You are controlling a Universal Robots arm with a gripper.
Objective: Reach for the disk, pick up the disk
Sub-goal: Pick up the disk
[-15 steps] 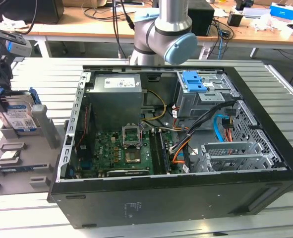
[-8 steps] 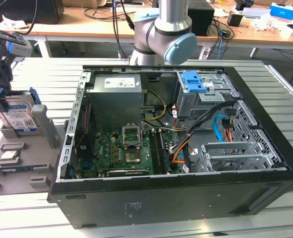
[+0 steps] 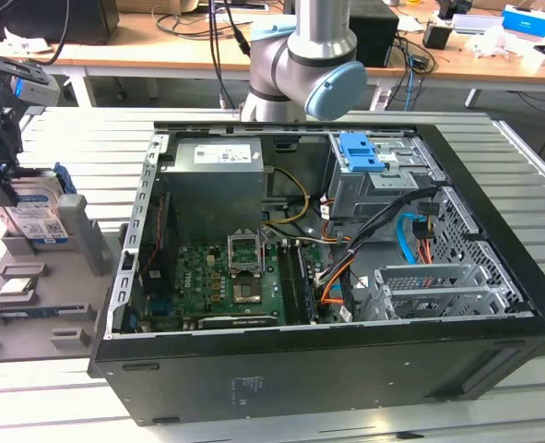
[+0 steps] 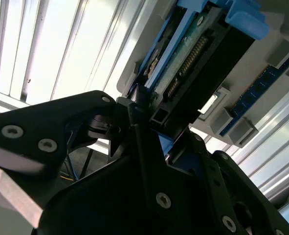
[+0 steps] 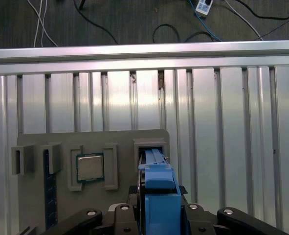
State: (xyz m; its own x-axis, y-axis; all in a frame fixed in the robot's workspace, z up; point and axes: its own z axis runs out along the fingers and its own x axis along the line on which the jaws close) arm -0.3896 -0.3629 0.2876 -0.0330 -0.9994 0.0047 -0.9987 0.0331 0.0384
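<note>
At the exterior view's left, the disk (image 3: 40,220) is stood on edge in a slot of the grey holder (image 3: 88,240), presumably so that its upper edge is offered to a grasp from above. The gripper (image 3: 10,189) is seen clamped on that blue-bracketed edge. A processor chip (image 5: 89,167) is seated in a neighbouring pocket. The open computer case (image 3: 493,277), with its motherboard (image 3: 226,281), lies to the right, well apart.

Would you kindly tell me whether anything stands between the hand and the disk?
Nothing visible does. The hand is right at the disk, which stands upright in the grey holder at the exterior view's left. The hand straddles its blue-edged end in both wrist views.
</note>
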